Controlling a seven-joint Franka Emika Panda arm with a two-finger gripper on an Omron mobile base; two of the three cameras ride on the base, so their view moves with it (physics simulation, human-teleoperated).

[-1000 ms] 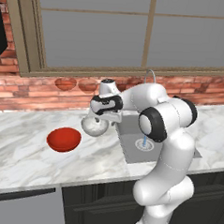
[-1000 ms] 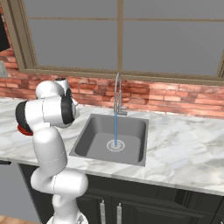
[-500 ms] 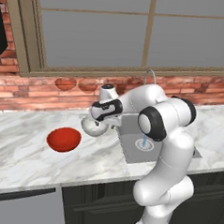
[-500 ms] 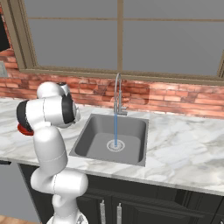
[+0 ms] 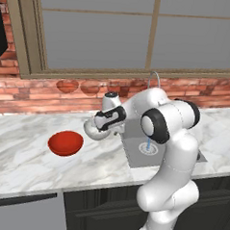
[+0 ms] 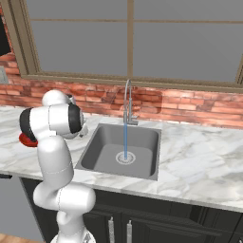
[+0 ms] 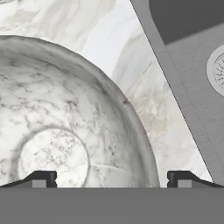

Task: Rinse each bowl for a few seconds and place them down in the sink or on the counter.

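— Marble-white speckled bowl [image 7: 65,127], where is it from your seat?

— Right under my gripper [image 7: 109,179]. In the hand view I look straight down into it: the round base ring sits low on the left and the rim curves between the two dark fingertips [image 7: 41,178]. One tip is over the bowl's inside, the other just outside the rim, over the counter [image 7: 144,100].

— Is the gripper closed on it?

— No. I see the jaws spread wide, with the bowl wall between them, and I cannot tell whether either tip touches the rim. From the left base view the speckled bowl [image 5: 93,129] sits on the counter [image 5: 22,159] at the hand, just left of the sink [image 5: 182,157].

— And the red one?

— The red bowl [image 5: 65,143] is upright on the marble, further left, near the speckled bowl but apart from it. In the right base view I catch only a red sliver [image 6: 27,139] behind my arm.

— Water?

— A thin blue stream runs from the curved steel faucet [image 6: 127,102] down to the round drain [image 6: 125,158] in the grey sink [image 6: 102,147]. Both bowls are outside the basin.
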